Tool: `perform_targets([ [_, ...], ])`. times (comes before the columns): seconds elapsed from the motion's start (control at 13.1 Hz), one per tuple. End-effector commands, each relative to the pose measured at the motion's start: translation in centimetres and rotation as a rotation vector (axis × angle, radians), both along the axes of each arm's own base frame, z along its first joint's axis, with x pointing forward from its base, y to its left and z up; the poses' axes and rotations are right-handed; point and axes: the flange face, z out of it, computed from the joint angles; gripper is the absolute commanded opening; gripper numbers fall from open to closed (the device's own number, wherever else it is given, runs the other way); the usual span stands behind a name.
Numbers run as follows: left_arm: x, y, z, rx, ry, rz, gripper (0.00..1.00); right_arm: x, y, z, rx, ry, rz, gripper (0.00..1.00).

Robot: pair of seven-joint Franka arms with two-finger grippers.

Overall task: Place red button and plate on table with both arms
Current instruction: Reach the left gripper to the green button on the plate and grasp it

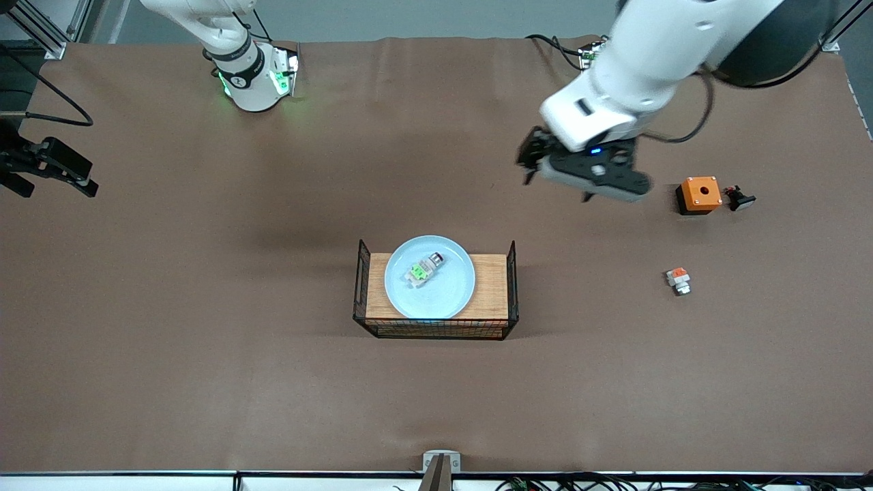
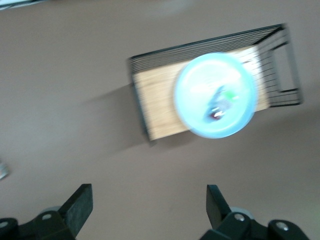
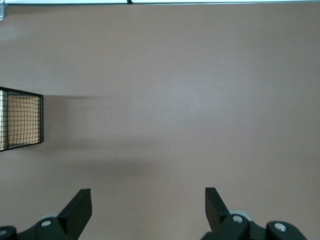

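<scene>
The pale-blue plate lies on a wooden-topped black wire crate mid-table. On the plate rests the red button, a small white-grey part with a green patch. My left gripper hangs open and empty over the brown table, off the crate toward the left arm's end. The left wrist view shows the plate and button ahead of the open left gripper. My right gripper is open over the table's edge at the right arm's end. In its wrist view the right gripper is empty.
An orange box and a black push-button sit toward the left arm's end. A white piece with an orange patch lies nearer the front camera than those. The crate's wire end shows in the right wrist view.
</scene>
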Motion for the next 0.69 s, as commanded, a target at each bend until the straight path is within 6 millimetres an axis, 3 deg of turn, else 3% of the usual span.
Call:
perform_targets([
  [0.0, 1.6, -4.7, -2.8, -0.064, -0.064, -0.049, 0.99, 0.2, 2.1, -1.0, 0.010, 0.041, 0.039, 1.00],
  [0.31, 3.9, -10.2, -9.4, -0.011, -0.153, -0.238, 0.97, 0.7, 5.4, -3.1, 0.005, 0.086, 0.100, 1.00],
  [0.61, 5.8, -12.4, -17.0, -0.048, -0.192, -0.359, 0.93, -0.2, 7.5, -4.2, -0.004, 0.164, 0.136, 0.99],
])
